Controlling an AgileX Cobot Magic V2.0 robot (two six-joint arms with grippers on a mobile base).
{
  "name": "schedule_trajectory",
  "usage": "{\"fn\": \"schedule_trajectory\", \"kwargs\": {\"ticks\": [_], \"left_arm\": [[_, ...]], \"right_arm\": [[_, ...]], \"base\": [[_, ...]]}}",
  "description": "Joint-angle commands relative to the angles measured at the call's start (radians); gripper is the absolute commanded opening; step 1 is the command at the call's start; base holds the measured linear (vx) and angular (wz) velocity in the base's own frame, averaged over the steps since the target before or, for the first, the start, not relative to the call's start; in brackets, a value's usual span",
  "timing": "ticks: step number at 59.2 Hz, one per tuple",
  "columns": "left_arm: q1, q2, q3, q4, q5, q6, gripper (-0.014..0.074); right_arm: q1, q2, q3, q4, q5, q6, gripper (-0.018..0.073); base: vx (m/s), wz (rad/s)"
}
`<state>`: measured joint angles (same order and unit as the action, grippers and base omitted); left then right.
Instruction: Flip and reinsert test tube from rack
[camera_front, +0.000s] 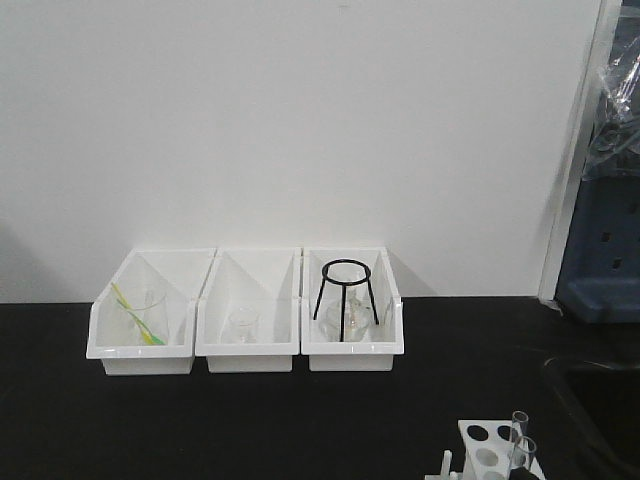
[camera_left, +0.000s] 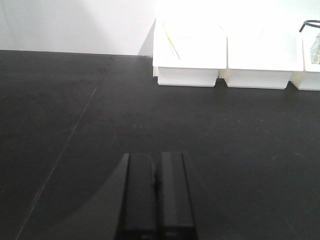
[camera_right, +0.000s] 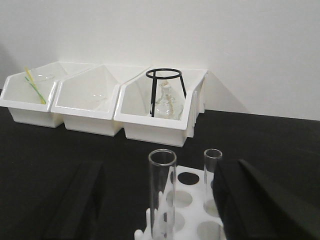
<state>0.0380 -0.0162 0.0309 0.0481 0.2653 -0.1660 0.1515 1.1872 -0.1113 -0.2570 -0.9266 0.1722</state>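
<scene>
The right tool is held spread wide about the rack, with the nearer test tube standing upright in it. If closed off-centre, the neighbouring tube could be knocked. Away from the rack, the left tool is clenched, empty.

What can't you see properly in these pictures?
Rack: the bottom edge cuts it off in the front and right wrist views, so its hole count is unknown.
Tubes: lower ends cut off by the same edge.
Glass in the middle bin: too faint in the front view to name.
</scene>
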Motion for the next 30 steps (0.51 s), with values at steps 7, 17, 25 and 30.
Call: {"fn": "schedule_trajectory", "kwargs": {"ticks": [7,17,25,30], "left_arm": [[-0.003,-0.011,0.002,-0.005,-0.085,0.000,-0.0006],[-0.003,-0.011,0.002,-0.005,-0.085,0.000,-0.0006],[-0.003,-0.011,0.002,-0.005,-0.085,0.000,-0.0006],[-0.003,-0.011,0.002,-0.005,-0.085,0.000,-0.0006]], "right_arm": [[0.000,0.171,-0.060,0.010,-0.254,-0.050,0.0505],[0.000,0.303,-0.129,0.002,-0.310,-0.048,0.0502],[0.000,0.351,-0.142,0.001,-0.337,-0.047,0.0474],[0.000,0.360,-0.142,0.001,-0.340,-0.047,0.0422]], "base": [[0.00,0.00],[0.00,0.00],[0.00,0.00],[0.00,0.00]]}}
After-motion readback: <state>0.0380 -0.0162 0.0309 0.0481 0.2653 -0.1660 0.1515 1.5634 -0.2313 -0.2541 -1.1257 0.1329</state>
